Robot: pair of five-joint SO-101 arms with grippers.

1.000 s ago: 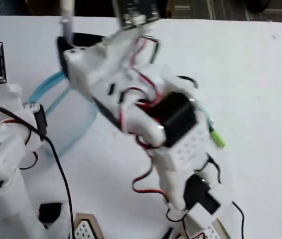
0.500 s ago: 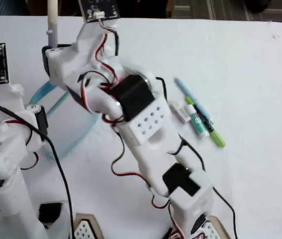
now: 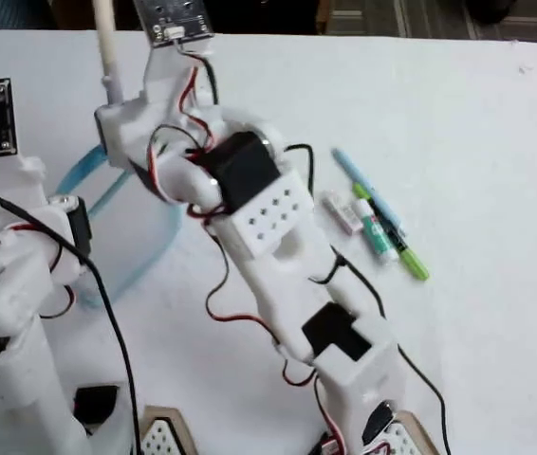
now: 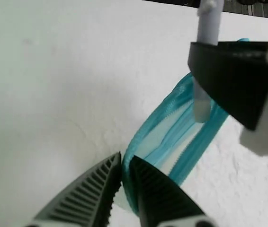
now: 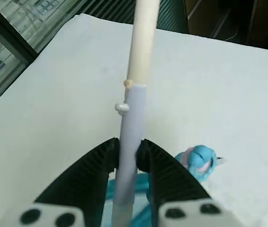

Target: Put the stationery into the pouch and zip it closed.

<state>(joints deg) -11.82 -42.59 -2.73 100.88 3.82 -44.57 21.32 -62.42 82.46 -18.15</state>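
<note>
The right gripper's (image 5: 127,146) black fingers are closed on a pen (image 5: 136,109), clamping its pale lilac lower barrel while the cream upper half stands up above them. The pen is held nearly upright over the far-left part of the table (image 3: 477,114). In the left wrist view its lower end hangs at the open mouth of the pouch (image 4: 172,142), though the angle does not settle whether the tip is already inside or just above the opening. The left gripper's (image 4: 124,163) ribbed fingers are drawn almost together on the pouch's teal zipper rim, with the band running up from between them. The pouch is translucent blue and lies flat on the left of the table, its zipper unfastened and the mouth gaping towards the held pen. A small blue zipper charm (image 5: 200,163) lies on the table just beside the pouch. The right arm stretches from the near edge across the middle of the table to reach the pouch. Well apart to the right, more stationery lies in a loose cluster: a blue pen (image 3: 359,180), a green highlighter (image 3: 411,261), a glue stick (image 3: 375,232) and a small white piece (image 3: 344,213).
</note>
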